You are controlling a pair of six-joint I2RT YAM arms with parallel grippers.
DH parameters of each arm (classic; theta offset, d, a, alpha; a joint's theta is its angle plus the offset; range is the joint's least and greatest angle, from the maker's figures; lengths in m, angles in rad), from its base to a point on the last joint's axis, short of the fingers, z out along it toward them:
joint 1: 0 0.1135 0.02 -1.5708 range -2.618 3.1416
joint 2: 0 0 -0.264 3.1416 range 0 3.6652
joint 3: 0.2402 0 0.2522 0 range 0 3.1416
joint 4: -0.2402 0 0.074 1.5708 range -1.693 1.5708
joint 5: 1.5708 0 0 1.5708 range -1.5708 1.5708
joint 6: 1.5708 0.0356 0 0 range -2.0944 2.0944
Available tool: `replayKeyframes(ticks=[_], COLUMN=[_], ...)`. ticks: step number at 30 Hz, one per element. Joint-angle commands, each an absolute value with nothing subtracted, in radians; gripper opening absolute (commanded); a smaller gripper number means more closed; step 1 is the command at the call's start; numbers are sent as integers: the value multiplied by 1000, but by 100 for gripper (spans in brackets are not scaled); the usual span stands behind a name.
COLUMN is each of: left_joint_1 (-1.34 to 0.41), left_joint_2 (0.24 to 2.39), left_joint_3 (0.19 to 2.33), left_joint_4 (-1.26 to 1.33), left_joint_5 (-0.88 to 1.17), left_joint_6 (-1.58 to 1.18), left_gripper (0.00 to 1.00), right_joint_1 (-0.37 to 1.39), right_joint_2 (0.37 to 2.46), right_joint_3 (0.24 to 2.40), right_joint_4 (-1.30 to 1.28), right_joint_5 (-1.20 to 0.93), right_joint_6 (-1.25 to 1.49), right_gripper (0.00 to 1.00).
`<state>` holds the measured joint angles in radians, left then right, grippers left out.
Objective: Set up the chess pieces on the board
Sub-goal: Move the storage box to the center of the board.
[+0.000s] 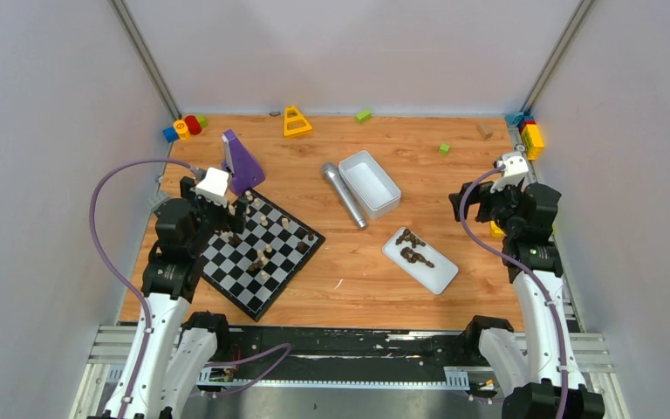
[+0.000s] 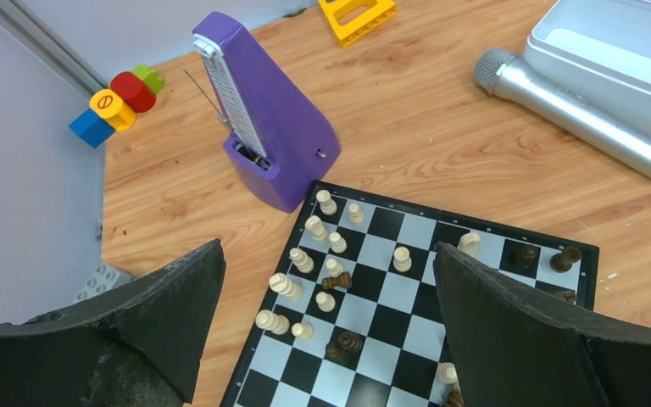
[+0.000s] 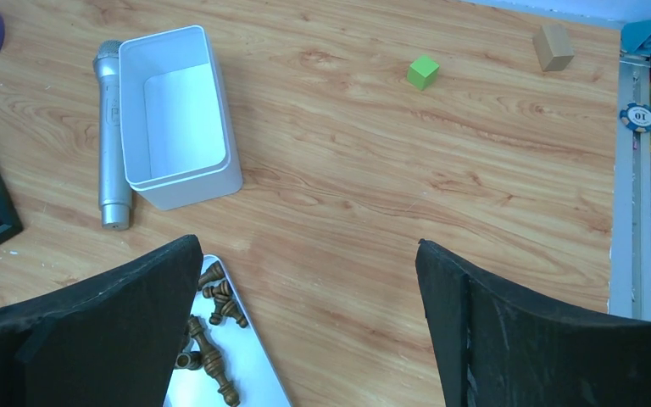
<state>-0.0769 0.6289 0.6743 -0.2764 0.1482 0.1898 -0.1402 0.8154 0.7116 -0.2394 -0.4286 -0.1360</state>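
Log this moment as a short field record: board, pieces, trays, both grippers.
board: set diagonal, beside purple metronome
cream pieces: on board, mostly toward the metronome side
dark pieces: few on board, some lying; others heaped in flat white tray
deep white tray: empty, beside silver microphone
left gripper: open, empty, above board
right gripper: open, empty, above bare tabletop

Purple metronome (image 2: 271,127) crowds the board (image 2: 386,314) at its far corner; bare table (image 1: 358,262) lies rightward
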Motion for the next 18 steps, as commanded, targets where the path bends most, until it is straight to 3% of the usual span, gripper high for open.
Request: replayKeyframes(ticks=[1,12,18], left_joint_1=[-70,-70,-70], left_joint_2=[617,623,630], left_joint_3=[678,665,660], left_joint_4=[-251,-259,-273], left_joint_5=[144,200,268], left_joint_6=[213,233,243], left_gripper=[100,100,100], right_joint_1=[-137,-120,34], right_joint_2=[810,839,942], right_joint_3=[739,744,761], right_joint_4=[-224,-251,-232], right_joint_5=[-468,-552,-449], right_joint_6=[-140,-170,-185], right_gripper=[100,100,100])
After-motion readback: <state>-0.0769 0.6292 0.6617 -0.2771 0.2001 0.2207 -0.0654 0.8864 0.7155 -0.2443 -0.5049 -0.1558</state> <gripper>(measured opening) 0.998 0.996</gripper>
